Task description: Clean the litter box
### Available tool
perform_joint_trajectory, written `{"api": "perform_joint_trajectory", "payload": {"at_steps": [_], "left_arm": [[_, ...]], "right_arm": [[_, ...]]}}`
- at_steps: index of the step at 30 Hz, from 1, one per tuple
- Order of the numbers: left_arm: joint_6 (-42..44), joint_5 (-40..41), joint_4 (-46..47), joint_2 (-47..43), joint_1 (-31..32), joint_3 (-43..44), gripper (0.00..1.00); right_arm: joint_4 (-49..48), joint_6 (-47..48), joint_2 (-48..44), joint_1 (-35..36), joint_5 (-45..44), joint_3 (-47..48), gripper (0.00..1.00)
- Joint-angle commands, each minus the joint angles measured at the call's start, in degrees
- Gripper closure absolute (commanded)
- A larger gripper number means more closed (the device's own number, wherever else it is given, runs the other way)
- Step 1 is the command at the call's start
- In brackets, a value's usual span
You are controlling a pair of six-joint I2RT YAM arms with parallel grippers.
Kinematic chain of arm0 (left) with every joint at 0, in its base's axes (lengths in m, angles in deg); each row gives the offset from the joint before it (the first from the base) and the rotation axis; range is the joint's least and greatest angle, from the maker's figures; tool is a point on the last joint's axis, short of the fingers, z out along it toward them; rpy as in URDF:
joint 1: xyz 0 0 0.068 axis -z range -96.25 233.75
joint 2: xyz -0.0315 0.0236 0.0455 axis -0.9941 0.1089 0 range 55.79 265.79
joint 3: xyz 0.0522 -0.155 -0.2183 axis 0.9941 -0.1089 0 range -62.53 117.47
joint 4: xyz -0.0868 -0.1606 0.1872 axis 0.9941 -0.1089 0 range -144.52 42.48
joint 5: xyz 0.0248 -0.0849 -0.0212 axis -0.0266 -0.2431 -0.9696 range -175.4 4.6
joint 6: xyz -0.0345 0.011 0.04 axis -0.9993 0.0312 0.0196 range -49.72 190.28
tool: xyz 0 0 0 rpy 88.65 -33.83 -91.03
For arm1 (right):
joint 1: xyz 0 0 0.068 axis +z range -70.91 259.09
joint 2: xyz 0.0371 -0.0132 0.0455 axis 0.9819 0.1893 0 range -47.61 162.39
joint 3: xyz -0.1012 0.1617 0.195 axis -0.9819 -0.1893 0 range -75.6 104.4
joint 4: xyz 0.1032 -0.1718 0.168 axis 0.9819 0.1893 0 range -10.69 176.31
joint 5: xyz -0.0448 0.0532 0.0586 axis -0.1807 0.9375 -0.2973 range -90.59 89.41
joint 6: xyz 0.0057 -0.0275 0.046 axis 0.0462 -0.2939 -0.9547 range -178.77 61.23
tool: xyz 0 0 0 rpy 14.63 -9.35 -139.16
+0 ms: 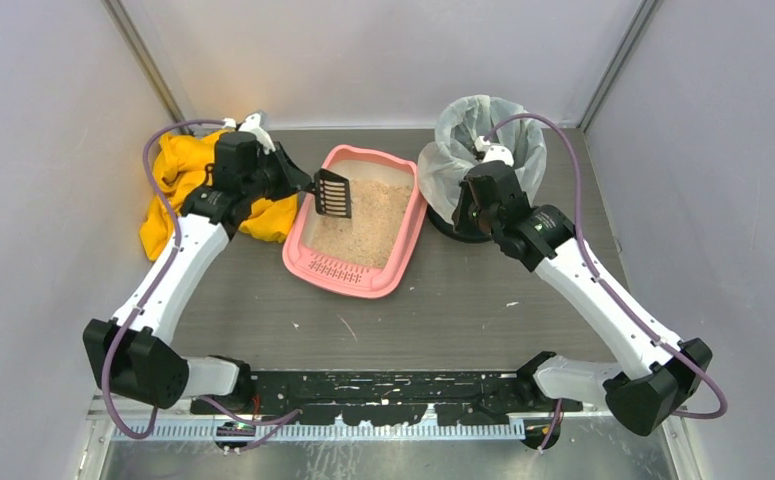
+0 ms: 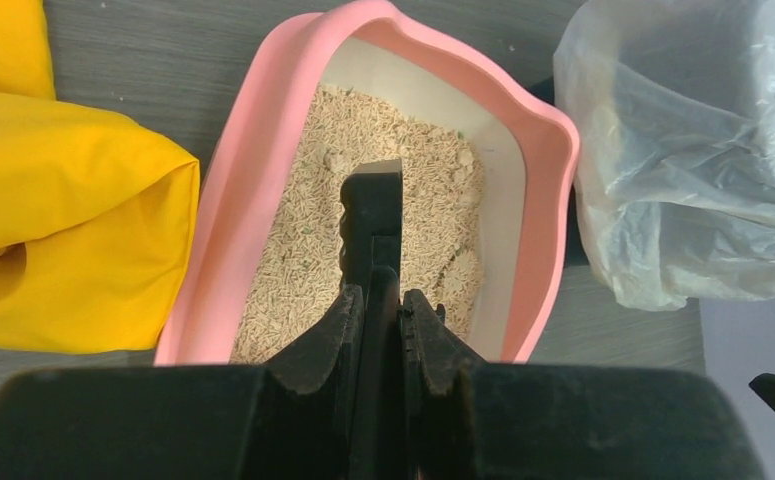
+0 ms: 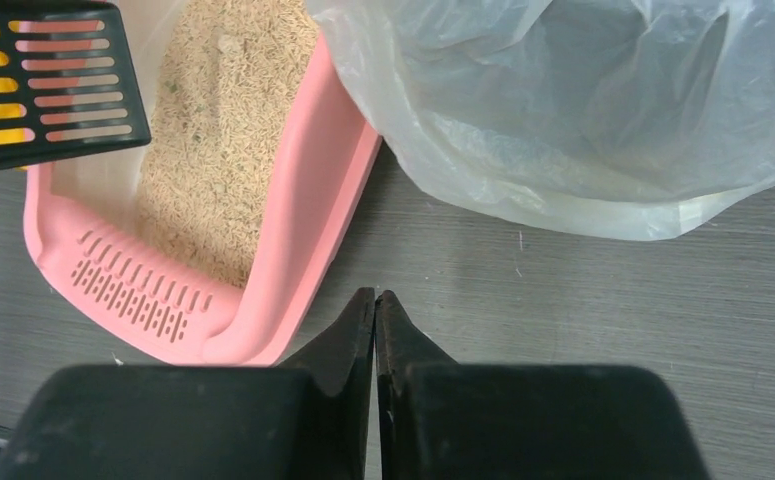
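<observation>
Room: I worked inside a plain pale-walled enclosure, with metal posts in its far corners.
Bench: the grey wood-grain bench [image 1: 463, 310] carried everything, with a few light specks on its bare part.
Litter box: the pink litter box [image 1: 348, 272] sat at mid-bench, left of centre. Its slotted lip faced the arm bases and beige litter covered most of its floor.
Long axis: it ran near to far, the far end leaning a little to the right.
Bin: a round bin [image 1: 483, 140] with a clear liner stood just beside the box's far right corner.
Cloth: a yellow cloth [image 1: 178, 175] lay bunched just left of the box.
Scoop: a black slotted scoop [image 1: 332, 193] hung over the box's left wall. Pink and yellow showed through its slots, so I judged it raised and not in the litter.
Left hand: my left hand [image 2: 383, 305] was clamped on the scoop's handle, blade pointing across the box towards the bin.
Right hand: my right hand [image 3: 375, 300] was closed on nothing, well above bare bench between box and bin.
Relation: the litter lay below and to the right of the left hand, the nearer one. I judged the next move to be a dip and a sweep across the short axis.
Lumps: a few paler lumps [image 2: 460, 268] showed in the litter near the right wall.
</observation>
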Motion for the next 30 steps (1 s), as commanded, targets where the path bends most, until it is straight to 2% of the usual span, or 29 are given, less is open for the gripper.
{"api": "perform_joint_trajectory", "payload": {"at_steps": [1,7,13,15,18,21,24,30], "left_arm": [[1.64,1.83,-0.55,1.2,1.08,3.57,1.0],[7.15,2.86,-3.93,6.54,2.75,8.71,1.0],[12.05,3.66,-9.69,13.34,6.32,16.91,1.0],[14.87,5.14,-9.88,14.38,8.22,17.13,1.0],[15.82,9.95,-8.84,14.7,9.55,14.91,1.0],[14.68,10.45,-10.65,14.51,9.88,15.53,1.0],[15.78,13.56,-12.54,13.7,10.06,16.31,1.0],[21.26,15.96,-17.92,16.51,10.05,23.23,1.0]], "right_arm": [[-2.66,1.36,0.4,-3.11,3.59,1.99,0.89],[-2.97,1.55,5.29,-7.33,8.01,5.44,0.83],[-2.21,2.48,10.96,-8.43,11.1,9.55,0.78],[-2.3,4.44,12.48,-8.53,13.26,10.85,0.75],[-5.19,6.43,12.63,-8.7,14.39,8.42,0.75],[-6.0,4.98,11.85,-8.8,17.59,7.59,0.74],[-7.36,4.08,10.47,-8.8,17.1,6.15,0.73],[-8.9,4.3,11.4,-8.8,18.21,5.21,0.73]]}}
